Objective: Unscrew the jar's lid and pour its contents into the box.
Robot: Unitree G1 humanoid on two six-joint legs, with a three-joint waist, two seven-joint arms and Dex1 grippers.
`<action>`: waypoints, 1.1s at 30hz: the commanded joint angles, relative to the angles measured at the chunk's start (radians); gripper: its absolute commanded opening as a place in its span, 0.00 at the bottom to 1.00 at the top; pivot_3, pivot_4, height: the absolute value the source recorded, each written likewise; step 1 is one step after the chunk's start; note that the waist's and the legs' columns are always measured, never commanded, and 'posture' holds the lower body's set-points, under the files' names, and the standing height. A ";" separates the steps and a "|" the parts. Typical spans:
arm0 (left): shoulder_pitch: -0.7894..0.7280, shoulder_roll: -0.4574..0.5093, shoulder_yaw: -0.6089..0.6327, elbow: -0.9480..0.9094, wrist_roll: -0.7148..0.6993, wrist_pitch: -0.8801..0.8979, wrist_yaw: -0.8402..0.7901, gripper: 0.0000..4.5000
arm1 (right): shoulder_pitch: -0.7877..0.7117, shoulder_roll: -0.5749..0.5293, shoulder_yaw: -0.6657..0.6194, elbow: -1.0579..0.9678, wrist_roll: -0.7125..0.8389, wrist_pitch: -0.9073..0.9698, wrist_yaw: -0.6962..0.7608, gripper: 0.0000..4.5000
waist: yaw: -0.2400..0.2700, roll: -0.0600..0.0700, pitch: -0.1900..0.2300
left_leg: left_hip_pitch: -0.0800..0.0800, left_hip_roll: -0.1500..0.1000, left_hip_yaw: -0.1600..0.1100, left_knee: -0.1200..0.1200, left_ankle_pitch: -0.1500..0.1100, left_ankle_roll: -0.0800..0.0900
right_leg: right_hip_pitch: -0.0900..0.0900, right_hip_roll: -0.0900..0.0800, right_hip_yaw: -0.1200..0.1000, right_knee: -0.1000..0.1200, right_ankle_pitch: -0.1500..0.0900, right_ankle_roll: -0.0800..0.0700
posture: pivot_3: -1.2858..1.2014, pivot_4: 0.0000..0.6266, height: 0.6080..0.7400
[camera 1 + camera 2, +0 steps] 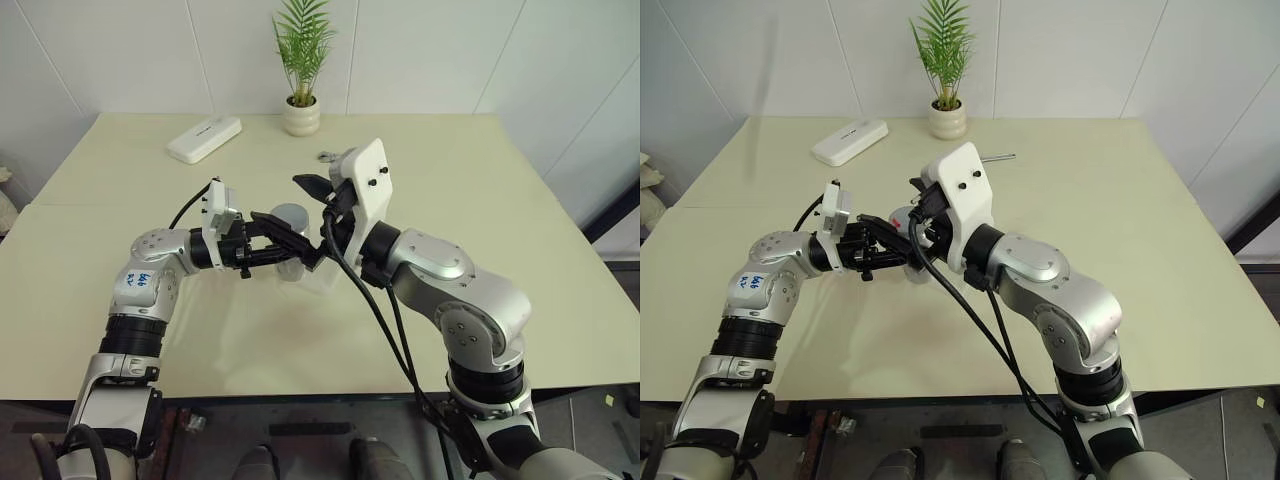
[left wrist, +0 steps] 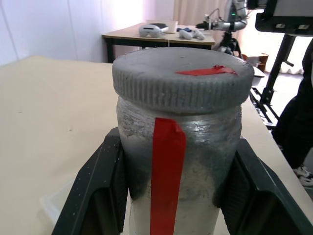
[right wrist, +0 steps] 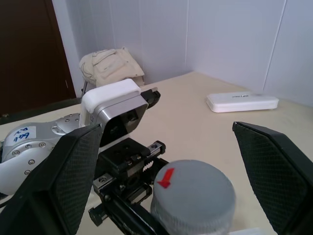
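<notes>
Jar (image 2: 178, 161) pinched by left gripper (image 2: 171, 196) fingers | right gripper (image 3: 166, 191) spread wide near lid (image 3: 193, 193) | centre, close squarely on ribbed rim, then twist

Silver arms, black cables, white wrist plates

A cream table (image 1: 480, 250) carries a white device (image 1: 204, 138) and plant pot (image 1: 301, 116)
</notes>
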 commanded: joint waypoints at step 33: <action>-0.045 -0.015 0.034 -0.016 -0.003 0.009 -0.005 0.44 | -0.003 0.013 0.030 0.008 -0.116 0.005 -0.031 0.91 | -0.002 0.000 0.000 | 0.000 0.005 0.000 0.000 -0.001 0.001 | 0.000 0.006 0.001 0.000 -0.001 -0.002 | 0.52 0.24 1.00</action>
